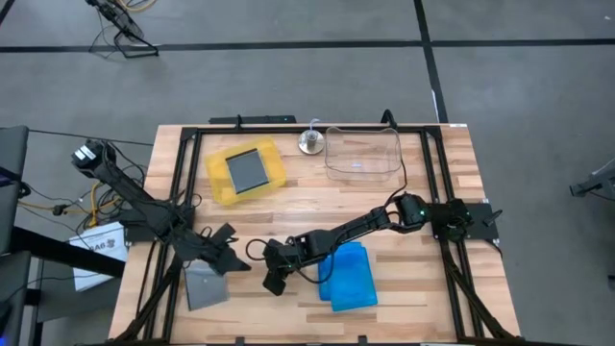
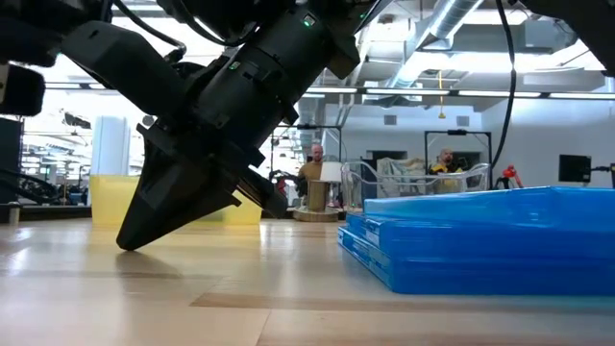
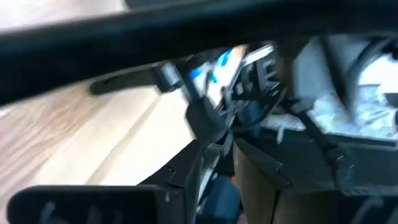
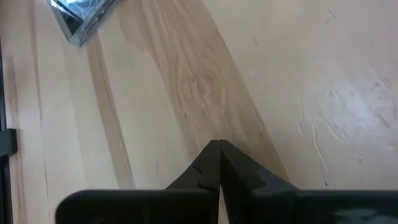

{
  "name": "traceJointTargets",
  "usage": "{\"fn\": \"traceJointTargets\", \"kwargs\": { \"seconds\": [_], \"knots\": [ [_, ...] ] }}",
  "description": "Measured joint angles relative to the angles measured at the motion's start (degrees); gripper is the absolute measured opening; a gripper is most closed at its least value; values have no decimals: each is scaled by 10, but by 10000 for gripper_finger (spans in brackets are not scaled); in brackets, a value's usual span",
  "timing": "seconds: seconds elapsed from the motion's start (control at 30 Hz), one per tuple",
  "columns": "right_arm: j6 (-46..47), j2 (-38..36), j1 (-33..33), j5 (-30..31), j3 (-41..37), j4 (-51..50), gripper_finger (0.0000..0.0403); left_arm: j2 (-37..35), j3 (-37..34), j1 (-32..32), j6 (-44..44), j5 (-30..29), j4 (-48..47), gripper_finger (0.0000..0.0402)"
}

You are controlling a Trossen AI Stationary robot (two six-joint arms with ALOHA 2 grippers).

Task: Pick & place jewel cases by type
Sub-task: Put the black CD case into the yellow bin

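Note:
A stack of translucent blue jewel cases lies flat near the table's near edge. One clear-grey case lies flat at the near left. Another grey case sits in the yellow tray. My right gripper is shut and slants down. Its tips are just over bare wood between the grey case and the blue stack. My left gripper hovers at the far edge of the near-left grey case. Its fingers look spread in the high view.
A clear plastic tub stands at the table's far side, right of the yellow tray. A small round metal object sits between them. A black frame runs along the table's edges. Bare wood shows across the table's middle. People sit in the room beyond.

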Motion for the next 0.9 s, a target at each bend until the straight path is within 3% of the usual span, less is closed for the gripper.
{"fn": "traceJointTargets", "kwargs": {
  "seconds": [0.4,0.7,0.9],
  "knots": [
    [-5,-1,3,-3,0,0,0,0,9,-13,-8,114,-122,5],
    [-19,-1,4,-4,0,0,0,0,75,-53,0,134,-385,0],
    [-19,-1,7,-4,0,-1,0,13,78,-87,-16,170,-452,0]
  ]
}}
